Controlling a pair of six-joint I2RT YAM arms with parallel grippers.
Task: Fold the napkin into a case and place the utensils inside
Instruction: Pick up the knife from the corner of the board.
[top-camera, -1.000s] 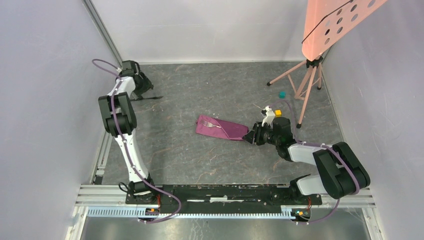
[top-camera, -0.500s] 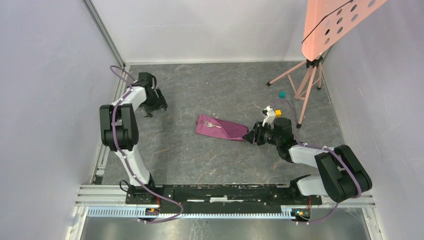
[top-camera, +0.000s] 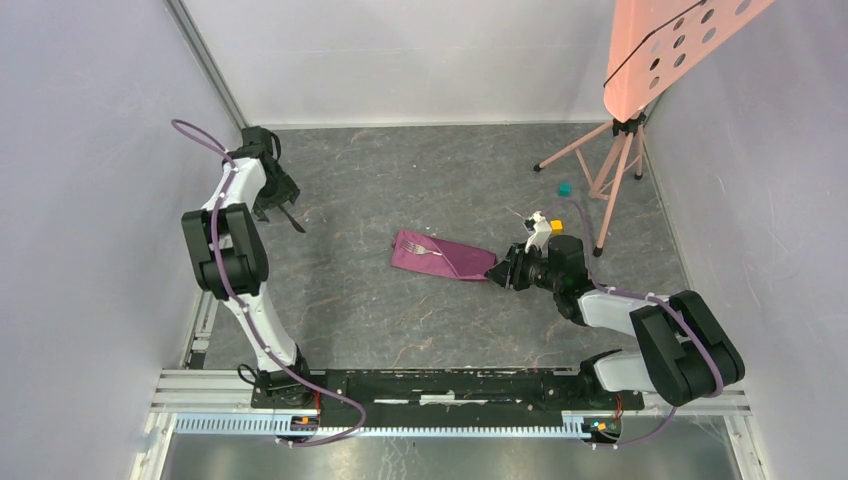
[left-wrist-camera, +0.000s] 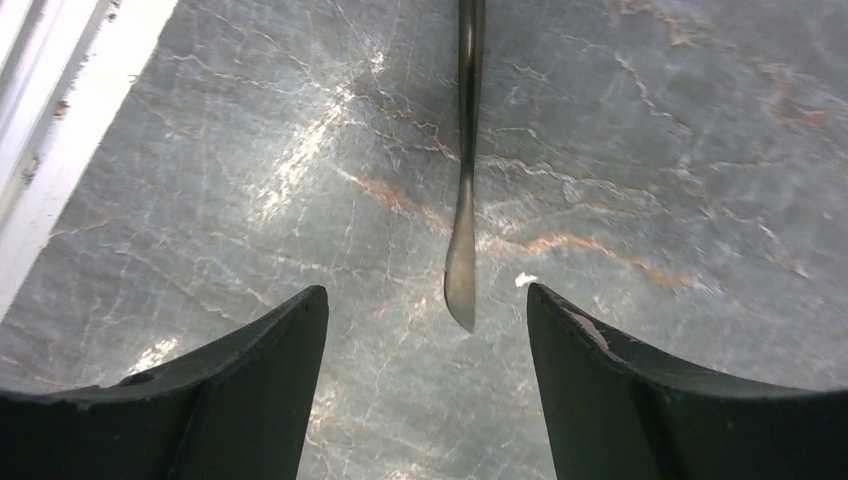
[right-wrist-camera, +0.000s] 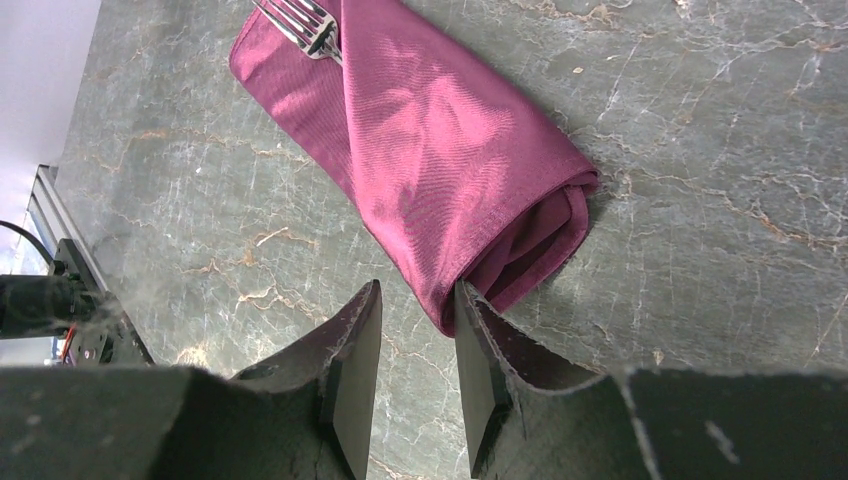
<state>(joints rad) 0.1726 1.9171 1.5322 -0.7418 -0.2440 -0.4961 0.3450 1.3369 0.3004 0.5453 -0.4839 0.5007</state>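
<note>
The plum-purple napkin (top-camera: 445, 257) lies folded into a narrow case at mid-table, and it also shows in the right wrist view (right-wrist-camera: 430, 140). The silver fork (top-camera: 432, 249) sticks out of its far end, tines showing (right-wrist-camera: 305, 25). My right gripper (top-camera: 497, 272) sits low at the case's near end. Its fingers (right-wrist-camera: 417, 287) stand a narrow gap apart, with the cloth's corner just at the right fingertip. The dark knife (left-wrist-camera: 466, 150) lies on the table at the far left (top-camera: 298, 226). My left gripper (left-wrist-camera: 425, 290) is open, with the knife's tip between its fingertips.
A yellow cube (top-camera: 556, 224) and a teal cube (top-camera: 565, 187) lie at the back right beside a pink tripod (top-camera: 610, 170) carrying a perforated board (top-camera: 670, 50). Walls enclose the table. A white rail (left-wrist-camera: 60, 130) runs along the left edge beside the knife.
My left arm swung right, then came back toward the left wall, and now points along the knife. The right arm, the napkin and the fork have not moved.
</note>
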